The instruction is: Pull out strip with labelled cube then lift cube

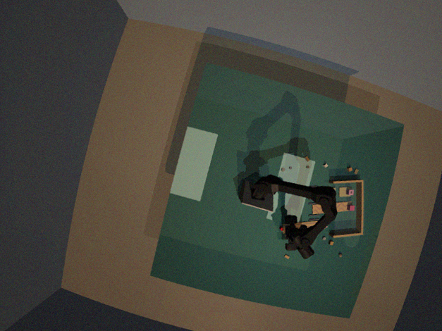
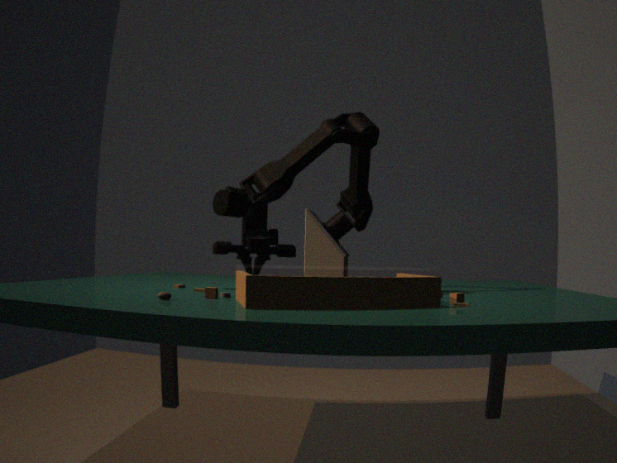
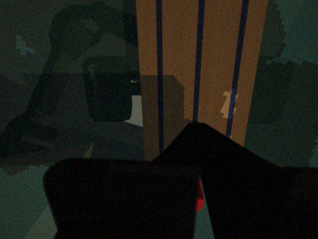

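My gripper [image 2: 255,269] [image 3: 196,131] is shut, low over the table, with no object seen held between its fingertips. An orange-brown strip [image 1: 307,224] [image 3: 179,51] with dark blue lines lies beneath and ahead of it. A small red piece [image 1: 281,229] [image 3: 200,204] shows at the strip's near end, in the gap below the fingertips. A middle strip [image 1: 317,209] is partly covered by the arm; a pink cube [image 1: 351,208] is at its far end. A pink cube with a paler mark [image 1: 350,192] is by a pale upper strip [image 1: 342,191]. Whether each strip is in one piece is unclear.
A wooden-walled tray [image 1: 361,206] [image 2: 343,293] surrounds the strips' far ends. Small blocks lie around it, including one brown block [image 1: 331,242] below and one [image 2: 456,297] on the right. A pale panel [image 1: 193,163] lies behind the arm's base.
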You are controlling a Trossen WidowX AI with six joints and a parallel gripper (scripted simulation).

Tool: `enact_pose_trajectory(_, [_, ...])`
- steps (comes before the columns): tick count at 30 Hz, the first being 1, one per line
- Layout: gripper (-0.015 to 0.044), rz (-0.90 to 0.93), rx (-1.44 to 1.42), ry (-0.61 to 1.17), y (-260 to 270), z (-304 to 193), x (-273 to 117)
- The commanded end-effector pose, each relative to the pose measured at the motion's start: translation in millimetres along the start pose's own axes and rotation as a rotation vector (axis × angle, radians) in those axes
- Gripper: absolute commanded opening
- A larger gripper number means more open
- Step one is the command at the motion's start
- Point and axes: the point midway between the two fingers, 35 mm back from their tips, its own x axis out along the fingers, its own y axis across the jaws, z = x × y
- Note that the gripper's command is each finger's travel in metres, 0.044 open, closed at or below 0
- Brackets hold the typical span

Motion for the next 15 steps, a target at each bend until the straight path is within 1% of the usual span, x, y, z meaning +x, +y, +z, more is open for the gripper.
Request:
enact_pose_trajectory(1, [0.0000,0.000,0.000,0.002,-0.3,0.2,-2.2])
enact_pose_trajectory(5, [0.0000,0.008,0.007,0.026,-1.7,2.0,-40.0])
enact_pose_trajectory(8, [0.0000,0.009,0.007,0.027,-1.6,2.0,-42.5])
enact_pose_trajectory(12, [0.0105,0.011,-0.123,0.026,-2.8,24.4,-44.5])
enact_pose_trajectory(15, [0.0184,0.012,-0.132,0.025,-2.7,35.5,-45.9])
